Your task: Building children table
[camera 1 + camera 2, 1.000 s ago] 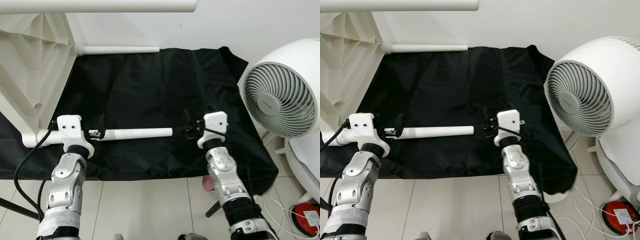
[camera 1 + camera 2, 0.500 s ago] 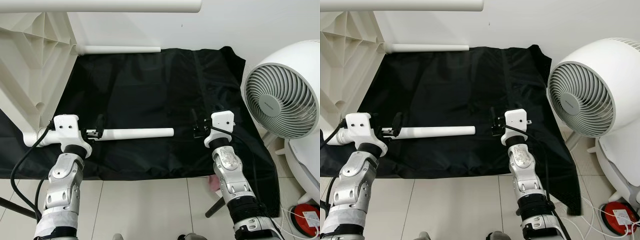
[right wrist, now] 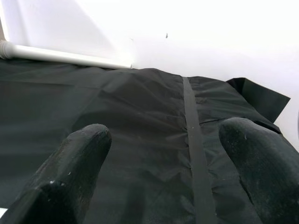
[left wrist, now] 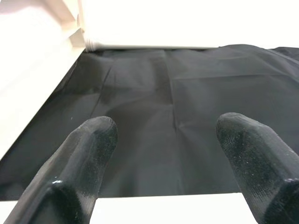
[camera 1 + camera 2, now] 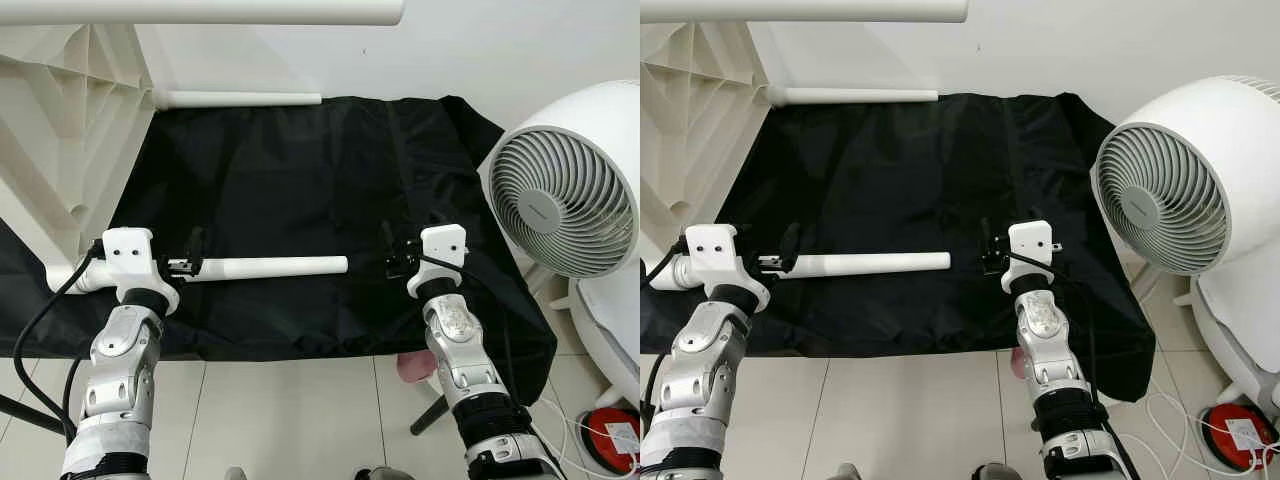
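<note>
Both pincers are wide apart, holding nothing. The left pincer [image 5: 190, 262] sits by the white leg [image 5: 270, 267]; it should close slowly round its end. The right pincer [image 5: 395, 258] waits near.

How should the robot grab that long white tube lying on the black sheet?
Probably near one end, from the side. The white tube lies flat and crosswise on the black sheet, so fingers should straddle its round sides. The left gripper, open, is already at its left end. The right gripper, also open, hovers just beyond the free right end and could steady that.
</note>
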Motion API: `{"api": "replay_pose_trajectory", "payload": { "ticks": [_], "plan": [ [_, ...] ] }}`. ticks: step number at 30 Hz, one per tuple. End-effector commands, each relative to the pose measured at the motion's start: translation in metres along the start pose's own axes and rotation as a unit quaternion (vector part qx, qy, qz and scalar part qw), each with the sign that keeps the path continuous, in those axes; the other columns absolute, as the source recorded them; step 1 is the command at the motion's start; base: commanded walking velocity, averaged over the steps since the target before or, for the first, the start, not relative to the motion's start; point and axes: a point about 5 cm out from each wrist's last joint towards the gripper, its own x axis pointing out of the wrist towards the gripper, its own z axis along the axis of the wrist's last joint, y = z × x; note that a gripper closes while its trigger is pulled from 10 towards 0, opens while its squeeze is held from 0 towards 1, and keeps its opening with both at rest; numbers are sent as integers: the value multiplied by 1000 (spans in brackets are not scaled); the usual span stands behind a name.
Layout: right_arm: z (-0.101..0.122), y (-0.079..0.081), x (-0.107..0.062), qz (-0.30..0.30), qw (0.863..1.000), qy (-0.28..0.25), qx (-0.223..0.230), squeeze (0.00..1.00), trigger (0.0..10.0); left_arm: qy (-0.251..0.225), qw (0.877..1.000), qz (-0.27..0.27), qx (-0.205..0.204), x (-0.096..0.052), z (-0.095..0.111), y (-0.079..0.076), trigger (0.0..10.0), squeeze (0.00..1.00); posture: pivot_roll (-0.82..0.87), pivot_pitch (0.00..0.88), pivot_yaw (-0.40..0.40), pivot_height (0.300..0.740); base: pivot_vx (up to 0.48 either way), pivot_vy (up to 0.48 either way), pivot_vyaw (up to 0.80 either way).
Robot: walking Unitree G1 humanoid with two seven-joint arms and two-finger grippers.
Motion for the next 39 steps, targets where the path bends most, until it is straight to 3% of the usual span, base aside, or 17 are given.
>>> {"api": "replay_pose_trajectory", "payload": {
  "ticks": [1,14,30,39],
  "plan": [
    [-2,-1,-1,-3,1000,1,-2,0,10000,-9,1000,3,11,-1,3,1,10000,0,-35,45,49,740,0,0,0],
    [-3,-2,-1,-7,1000,3,-1,0,10000,-9,1000,-4,13,-1,5,4,10000,0,-36,62,48,740,0,0,0],
    [-3,-4,-1,-10,1000,4,-4,0,10000,-8,1000,-1,9,0,5,3,10000,0,-43,63,44,740,0,335,0],
    [-5,-5,-4,-9,1000,8,-6,0,10000,1,999,-33,7,-18,-1,-16,10000,0,-39,66,39,740,0,339,0]
  ]
}}
